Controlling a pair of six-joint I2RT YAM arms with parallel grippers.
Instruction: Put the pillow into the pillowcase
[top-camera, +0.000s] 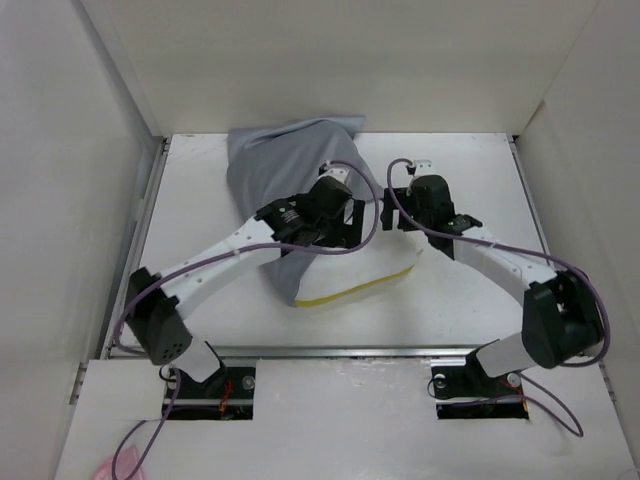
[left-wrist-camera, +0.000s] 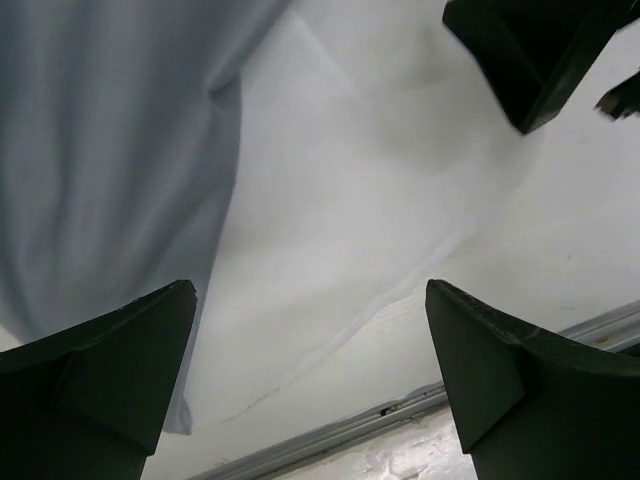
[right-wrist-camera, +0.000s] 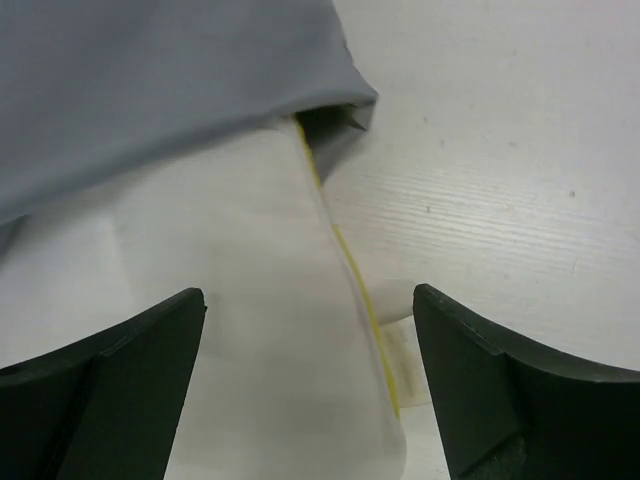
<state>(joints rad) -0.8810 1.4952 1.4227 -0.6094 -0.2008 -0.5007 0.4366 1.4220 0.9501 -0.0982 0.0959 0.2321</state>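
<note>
The white pillow (top-camera: 372, 268) with its yellow band lies mid-table, its far part inside the grey pillowcase (top-camera: 285, 158). In the right wrist view the pillowcase (right-wrist-camera: 150, 80) covers the pillow (right-wrist-camera: 250, 330) up to the mouth, where the yellow band enters. In the left wrist view grey cloth (left-wrist-camera: 100, 150) hangs at the left over the white pillow (left-wrist-camera: 350, 200). My left gripper (top-camera: 352, 228) (left-wrist-camera: 310, 290) is open and empty above the pillow. My right gripper (top-camera: 398, 212) (right-wrist-camera: 310, 292) is open and empty over the pillow's banded edge, close beside the left one.
White walls enclose the table (top-camera: 200, 200) on the left, back and right. A metal rail (top-camera: 330, 352) runs along the near edge. A right gripper finger (left-wrist-camera: 530, 60) shows at the top right of the left wrist view.
</note>
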